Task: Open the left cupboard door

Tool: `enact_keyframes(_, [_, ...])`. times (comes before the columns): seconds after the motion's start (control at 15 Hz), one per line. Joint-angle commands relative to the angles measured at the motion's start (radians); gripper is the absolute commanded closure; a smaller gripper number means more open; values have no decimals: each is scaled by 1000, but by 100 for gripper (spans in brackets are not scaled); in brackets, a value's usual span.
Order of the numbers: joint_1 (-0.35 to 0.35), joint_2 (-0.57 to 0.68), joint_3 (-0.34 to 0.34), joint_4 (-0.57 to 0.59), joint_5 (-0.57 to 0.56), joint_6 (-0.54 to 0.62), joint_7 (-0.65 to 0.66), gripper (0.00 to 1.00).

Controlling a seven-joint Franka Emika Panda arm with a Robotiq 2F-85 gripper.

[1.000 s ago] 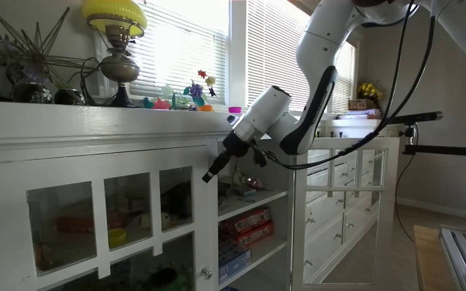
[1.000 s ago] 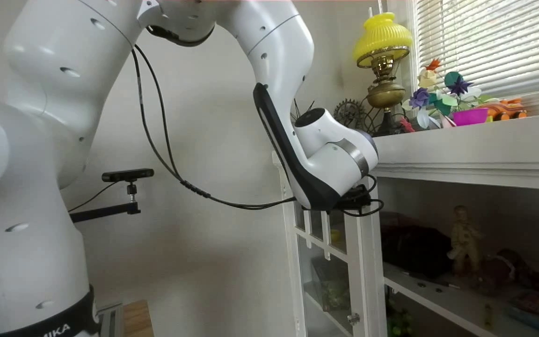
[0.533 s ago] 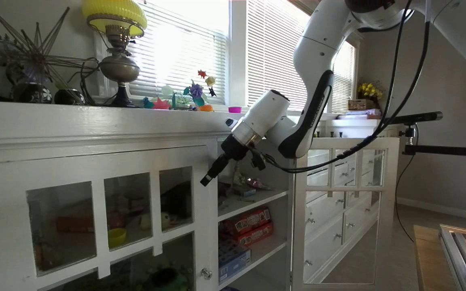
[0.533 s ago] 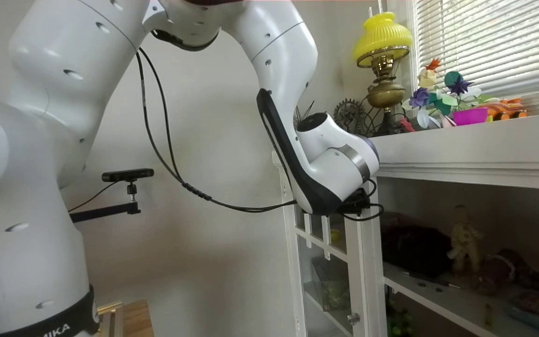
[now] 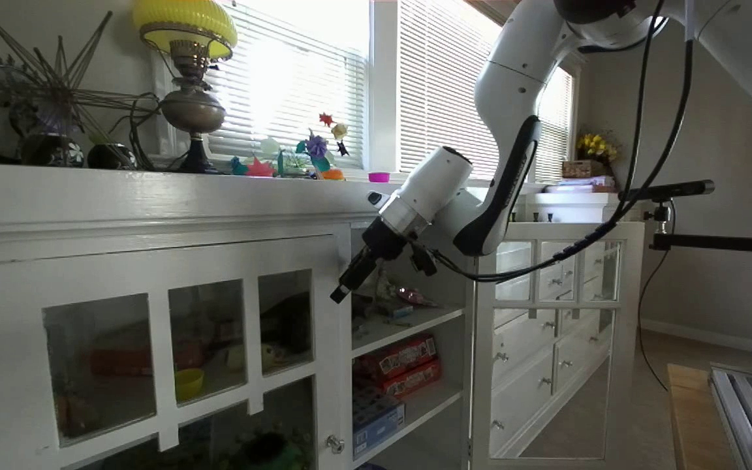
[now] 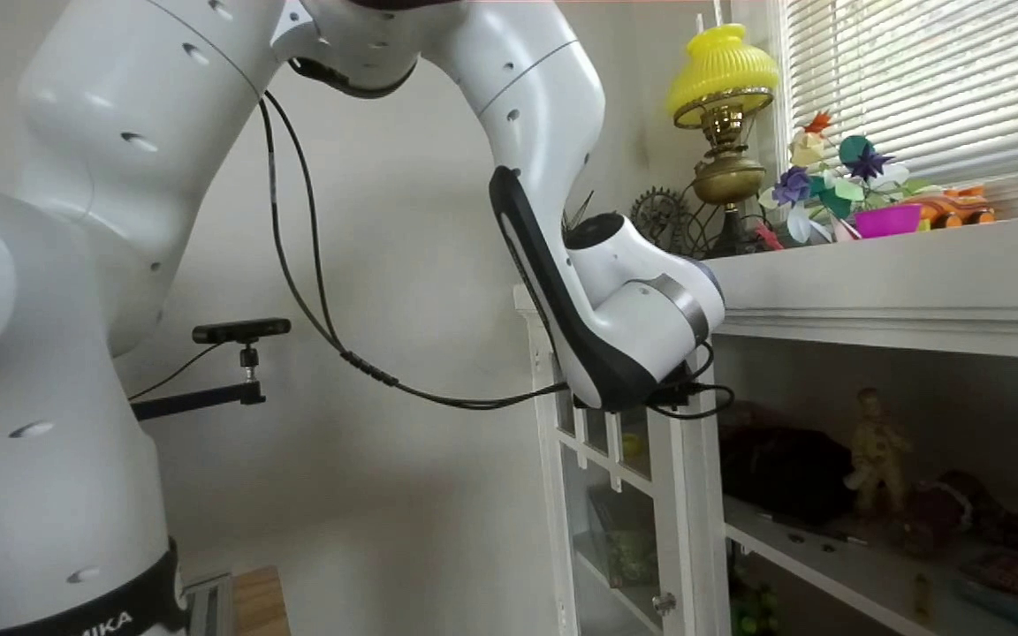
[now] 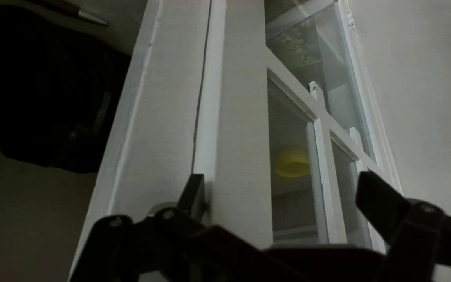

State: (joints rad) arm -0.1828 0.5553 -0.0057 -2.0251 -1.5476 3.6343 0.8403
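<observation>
The left cupboard door point(image 5: 161, 352), a wide white wooden-framed door with clear glass panes in three columns, is at the left in an exterior view; whether it is fully closed or slightly open, I cannot tell. Its round clear knob point(image 5: 335, 444) is near its right edge. The black two-finger gripper point(image 5: 341, 292) is at the upper part of this same edge. It is released: its fingers point(image 7: 381, 203) are spread wide apart. In the wrist view, one finger is at the narrow gap between the door and the white wooden post point(image 7: 163, 117), and the other is before the panes. If the first one touches the door, I cannot tell. To the right is a white wooden shelf point(image 5: 428, 318), and below it lie red cardboard boxes point(image 5: 407, 358).
</observation>
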Motion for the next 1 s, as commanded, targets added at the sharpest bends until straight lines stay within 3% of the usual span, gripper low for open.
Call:
enact_keyframes(0.0, [3, 14, -3, 16, -86, 62, -7, 0])
enact_keyframes(0.93, [17, -21, -9, -32, -210, 104, -47, 0])
